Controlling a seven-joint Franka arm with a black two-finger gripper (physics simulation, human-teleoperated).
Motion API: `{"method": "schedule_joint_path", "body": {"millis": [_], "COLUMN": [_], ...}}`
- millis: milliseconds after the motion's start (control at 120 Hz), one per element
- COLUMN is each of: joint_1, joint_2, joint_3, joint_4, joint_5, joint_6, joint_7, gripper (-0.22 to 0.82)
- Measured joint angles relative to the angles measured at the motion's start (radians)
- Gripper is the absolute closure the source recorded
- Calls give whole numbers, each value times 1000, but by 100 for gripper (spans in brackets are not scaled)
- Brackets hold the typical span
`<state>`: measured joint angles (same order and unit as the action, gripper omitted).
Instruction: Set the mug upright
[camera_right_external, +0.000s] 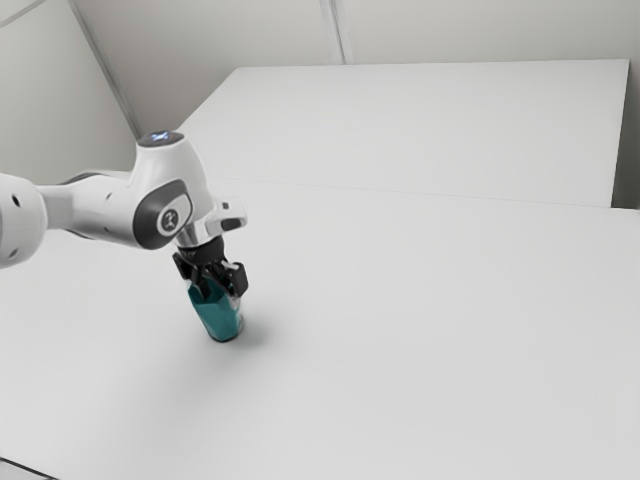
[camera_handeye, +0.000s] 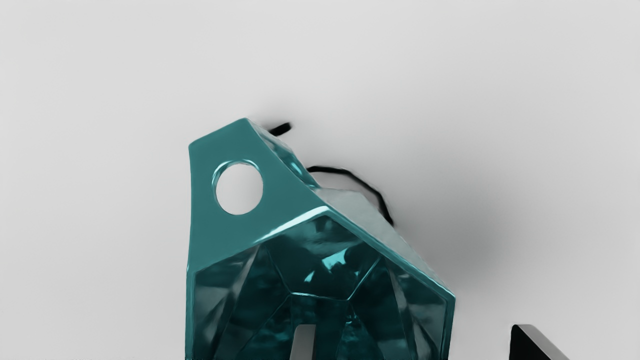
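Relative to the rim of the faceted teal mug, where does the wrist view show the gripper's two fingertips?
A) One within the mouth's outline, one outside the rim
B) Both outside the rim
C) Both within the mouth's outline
A: one fingertip overlaps the mouth of the mug, while the other stands beyond the rim.

The plain, pale table (camera_right_external: 420, 350) carried the teal mug (camera_right_external: 219, 318), which stood base down with its mouth up, a soft gray shadow (camera_right_external: 262, 334) falling toward the exterior view's right.
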<state>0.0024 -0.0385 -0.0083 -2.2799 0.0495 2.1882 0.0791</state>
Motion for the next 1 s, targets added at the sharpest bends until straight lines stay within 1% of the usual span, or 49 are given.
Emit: {"method": "schedule_joint_path", "body": {"millis": [125, 292, 433, 567, 667, 758, 1000], "joint_1": [-7, -16, -38, -58, -34, -9, -14], "joint_2": [-33, -35, 9, 94, 151, 163, 164], "joint_3": [-1, -2, 0, 7, 10, 9, 10], "joint_4": [25, 197, 373, 586, 703, 734, 742], "joint_5": [-2, -10, -32, -44, -48, -43, -49], "joint_6": [-35, -169, -279, -377, -432, -466, -513], "joint_7": [-16, -33, -38, -29, -13, -1, 26], "gripper": [12, 5, 3, 2, 1, 1, 0]}}
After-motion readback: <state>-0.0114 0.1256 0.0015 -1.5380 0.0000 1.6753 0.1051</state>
